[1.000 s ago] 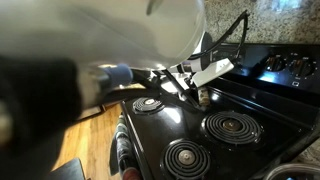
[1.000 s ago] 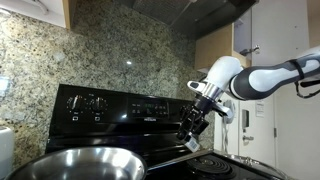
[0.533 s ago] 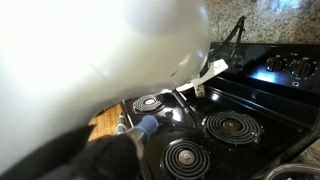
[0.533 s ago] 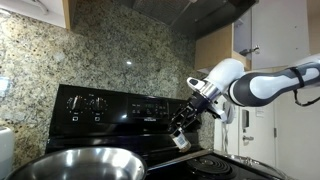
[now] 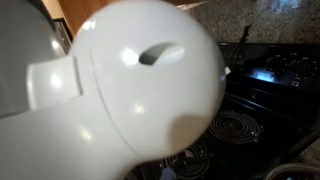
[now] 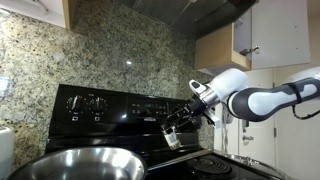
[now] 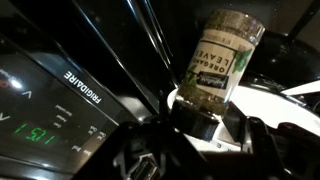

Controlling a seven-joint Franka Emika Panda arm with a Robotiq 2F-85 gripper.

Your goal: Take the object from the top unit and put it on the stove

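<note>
My gripper point(image 6: 178, 126) is shut on a small spice jar point(image 6: 171, 138) with a dark cap and green dried leaves inside. It hangs in the air just in front of the stove's raised back panel point(image 6: 110, 108), above the black top point(image 6: 215, 166). In the wrist view the jar point(image 7: 226, 58) stands out from my gripper point(image 7: 203, 120), capped end clamped between the fingers, label facing the camera. The stove's ringed burner point(image 5: 234, 126) shows at the right of an exterior view; my arm's white body point(image 5: 120, 90) hides most of that picture.
A large steel pan point(image 6: 75, 163) fills the near foreground. A granite backsplash point(image 6: 110, 50) rises behind the stove and a dark unit point(image 6: 175, 10) hangs above it. Wooden cabinets point(image 6: 245, 35) stand at the right. The control panel with a lit clock point(image 7: 35, 133) is close by.
The gripper has carried the jar slightly higher and along the back panel, toward the pan. The arm's white body has swung in front of one exterior camera and now blocks it.
</note>
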